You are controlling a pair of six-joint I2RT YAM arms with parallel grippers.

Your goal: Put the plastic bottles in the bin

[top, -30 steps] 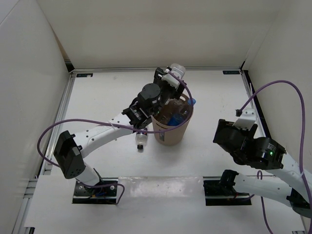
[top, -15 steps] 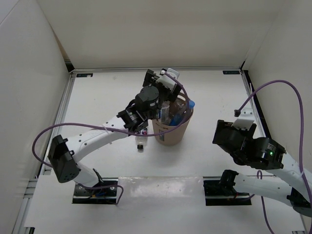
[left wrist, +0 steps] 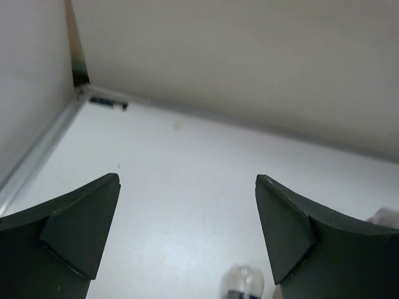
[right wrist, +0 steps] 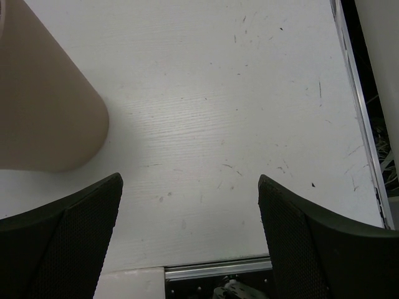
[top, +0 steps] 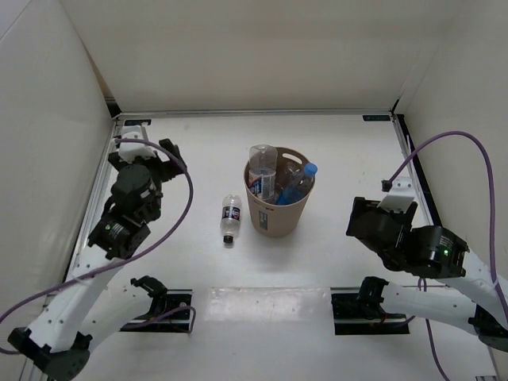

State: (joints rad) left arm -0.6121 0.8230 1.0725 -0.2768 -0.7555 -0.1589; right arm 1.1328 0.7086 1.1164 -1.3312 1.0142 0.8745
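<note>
The tan bin (top: 279,216) stands mid-table and also shows in the right wrist view (right wrist: 43,106). A clear labelled bottle (top: 262,165) sticks up out of it, next to the blue-labelled, blue-capped bottle (top: 297,186). The white-labelled bottle is hidden. The short dark-labelled bottle (top: 230,218) lies on the table left of the bin. A clear bottle end (left wrist: 243,283) shows at the bottom edge of the left wrist view. My left gripper (top: 163,155) (left wrist: 187,180) is open and empty at the far left. My right gripper (top: 367,216) (right wrist: 190,180) is open and empty, right of the bin.
White walls close in the table at the back and both sides. Metal rails (top: 103,190) run along the table's edges, with a rail at the near edge (right wrist: 218,269). Purple cables (top: 444,143) loop off both arms.
My left arm has let go of the clear bottle over the bin and swung back to the far left. The bottle now stands in the bin. The right arm has not moved.
</note>
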